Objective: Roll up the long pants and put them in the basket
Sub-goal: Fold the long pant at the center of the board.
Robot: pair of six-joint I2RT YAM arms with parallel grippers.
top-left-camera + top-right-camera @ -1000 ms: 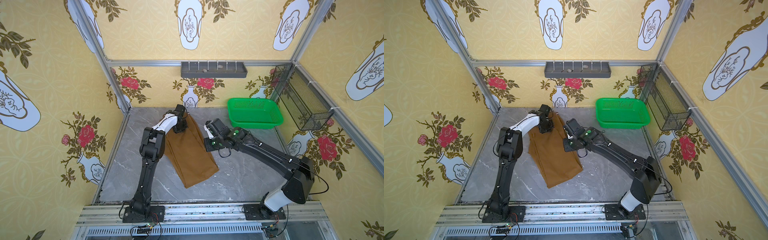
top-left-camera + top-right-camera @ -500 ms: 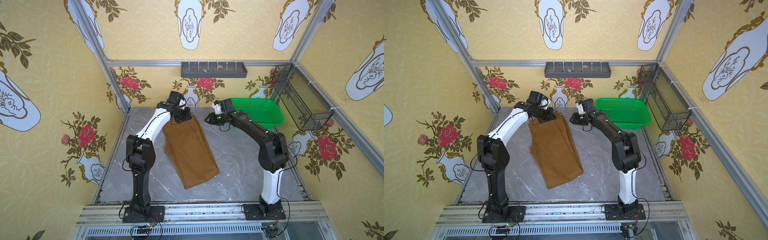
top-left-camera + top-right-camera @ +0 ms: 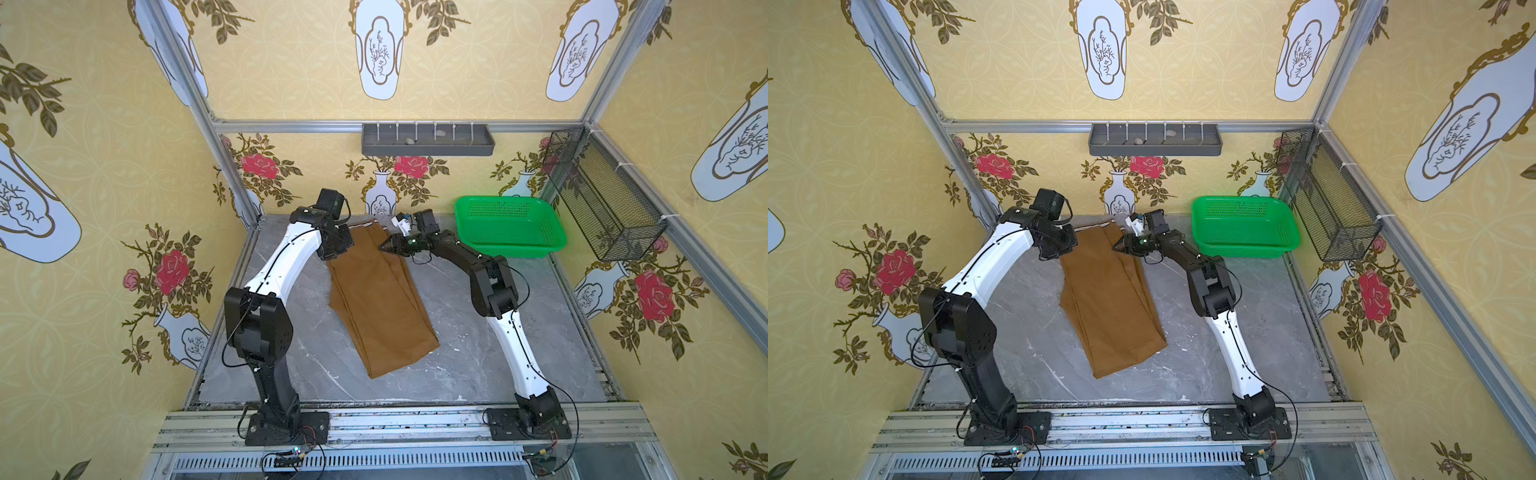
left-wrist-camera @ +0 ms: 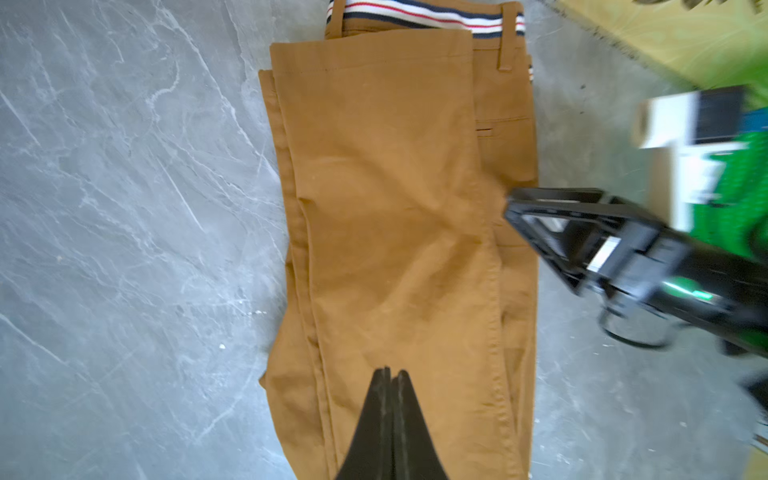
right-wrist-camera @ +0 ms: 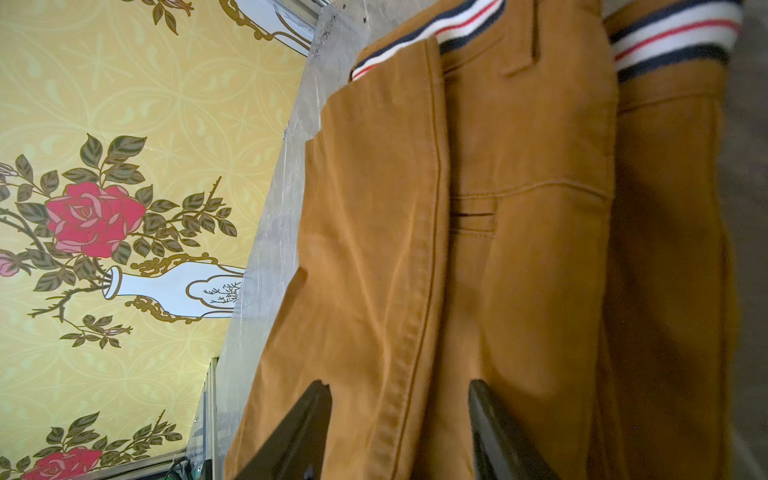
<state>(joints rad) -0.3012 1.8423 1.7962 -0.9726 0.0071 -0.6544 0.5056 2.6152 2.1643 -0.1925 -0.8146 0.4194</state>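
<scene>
The long pants (image 3: 378,299) (image 3: 1108,299) lie folded lengthwise on the grey marble table (image 3: 478,332), legs running toward the front. Their striped waistband (image 4: 424,16) (image 5: 673,37) lies at the far end by the back wall. My left gripper (image 4: 390,372) is shut with nothing in it, just above the brown cloth (image 4: 395,208) near the pants' left edge (image 3: 332,255). My right gripper (image 5: 399,386) (image 3: 382,248) (image 3: 1116,248) is open, its fingers either side of a seam of the cloth (image 5: 519,249) at the pants' right edge, below the waistband.
A green plastic basket (image 3: 509,226) (image 3: 1244,226) stands at the back right, just behind the right arm. A black wire basket (image 3: 602,195) hangs on the right wall. A grey shelf (image 3: 428,139) is fixed to the back wall.
Both arms have reached to the far, waistband end of the pants. The right gripper opened and swung left onto the pants' edge. The pants lie about as they did before.
</scene>
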